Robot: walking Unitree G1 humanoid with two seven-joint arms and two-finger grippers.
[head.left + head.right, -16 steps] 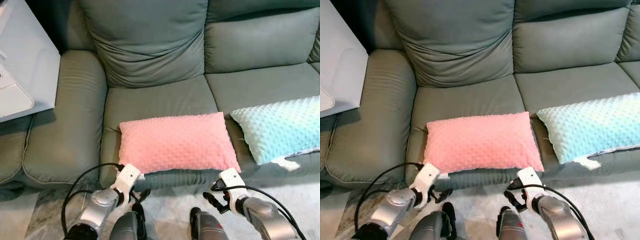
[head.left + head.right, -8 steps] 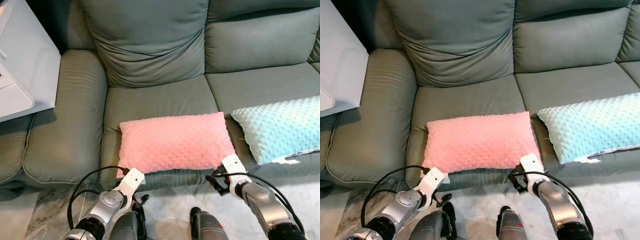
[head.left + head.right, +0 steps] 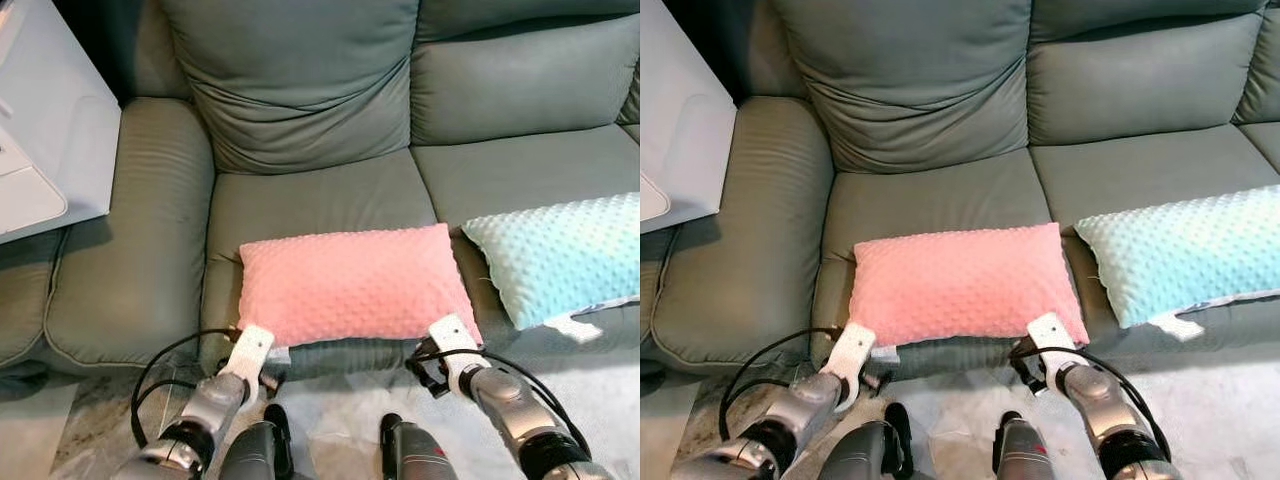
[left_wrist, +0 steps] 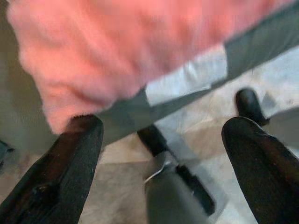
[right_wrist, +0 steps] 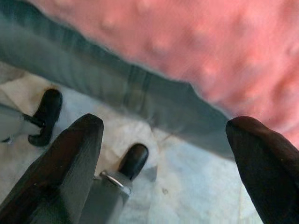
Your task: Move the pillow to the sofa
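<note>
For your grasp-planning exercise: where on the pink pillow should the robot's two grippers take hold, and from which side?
Probably the two near corners of the pink pillow, from the sofa's front: it lies flat and wide along the seat edge, and the open left gripper and right gripper already face those corners.

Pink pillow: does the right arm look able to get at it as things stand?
Probably yes. The right gripper is open just off the near right corner of the pink pillow at the sofa seat's front edge, with nothing between them.
</note>
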